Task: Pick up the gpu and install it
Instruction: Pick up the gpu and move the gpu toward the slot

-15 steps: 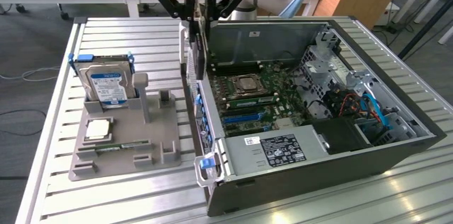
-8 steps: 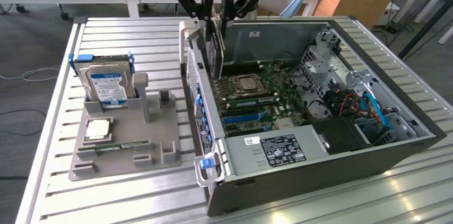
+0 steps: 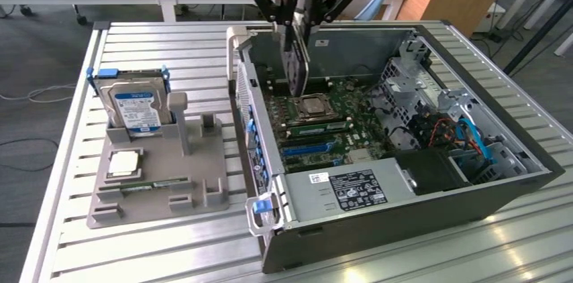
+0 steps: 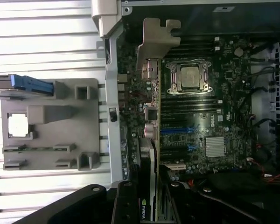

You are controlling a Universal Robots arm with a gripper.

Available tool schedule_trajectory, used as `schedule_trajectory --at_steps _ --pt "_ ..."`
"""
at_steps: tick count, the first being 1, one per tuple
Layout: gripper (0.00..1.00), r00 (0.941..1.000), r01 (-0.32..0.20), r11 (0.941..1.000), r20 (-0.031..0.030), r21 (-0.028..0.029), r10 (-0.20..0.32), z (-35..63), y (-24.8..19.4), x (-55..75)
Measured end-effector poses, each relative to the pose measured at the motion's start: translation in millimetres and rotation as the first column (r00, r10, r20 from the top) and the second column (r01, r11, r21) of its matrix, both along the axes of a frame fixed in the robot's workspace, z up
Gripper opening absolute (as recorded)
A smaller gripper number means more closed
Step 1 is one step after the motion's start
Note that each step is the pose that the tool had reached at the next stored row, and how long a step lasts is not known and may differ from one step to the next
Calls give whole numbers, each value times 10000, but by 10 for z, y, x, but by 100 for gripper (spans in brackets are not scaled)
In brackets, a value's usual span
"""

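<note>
Open black metal computer case point(image 3: 501, 196) at lower right of the exterior view, green motherboard point(image 3: 358, 139) inside, thin dark rectangular gpu point(image 3: 296, 62) with brownish edge, upright above it at upper centre, black gripper point(image 3: 298, 11) clenched on its top.

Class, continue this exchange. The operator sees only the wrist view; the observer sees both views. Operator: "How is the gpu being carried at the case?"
Observer: The gripper holds the gpu by its upper end, so the card hangs upright over the open case.
Operator: Is it seated?
Observer: It doesn't look so. In the exterior view its lower end seems to hang above the motherboard, close to the processor socket.
Operator: And the drive beside the case?
Observer: The hard drive stands upright in the grey holder, with its blue-and-white label facing the exterior camera.
</note>
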State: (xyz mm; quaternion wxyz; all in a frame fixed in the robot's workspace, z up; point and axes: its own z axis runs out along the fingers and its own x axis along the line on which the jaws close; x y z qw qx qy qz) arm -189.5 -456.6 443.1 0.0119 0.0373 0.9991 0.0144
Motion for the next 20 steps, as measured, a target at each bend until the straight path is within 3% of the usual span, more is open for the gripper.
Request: schedule_trajectory --at_steps 20 --pt "27 10000 1 10000 0 22 -1 0 -1 748"
